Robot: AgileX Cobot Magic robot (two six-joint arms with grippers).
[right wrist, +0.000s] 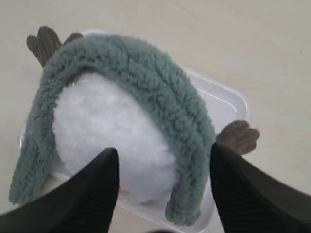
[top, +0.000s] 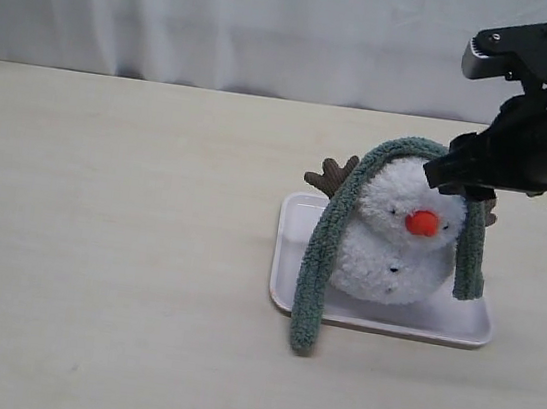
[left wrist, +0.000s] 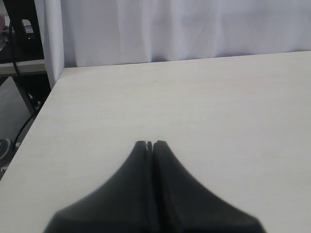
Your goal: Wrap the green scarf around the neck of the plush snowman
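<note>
The plush snowman (top: 395, 236) stands in a white tray (top: 379, 319), facing the camera, with its orange nose (top: 421, 222) showing. The green scarf (top: 323, 251) is draped over the top of its head; the long end hangs down past the tray's front edge on the left, the short end (top: 470, 261) hangs on the right. My right gripper (top: 456, 173) hovers open just above the head's right side, holding nothing. From the right wrist, the scarf (right wrist: 146, 82) arches over the white head (right wrist: 107, 126) between my spread fingers (right wrist: 97, 189). My left gripper (left wrist: 149, 144) is shut and empty over bare table.
Brown twig arms stick out behind the snowman, one on the left (top: 332, 176), one on the right (right wrist: 238, 136). The table's left edge (left wrist: 46, 102) and a white curtain (top: 228, 17) behind bound the light wooden table (top: 107, 243).
</note>
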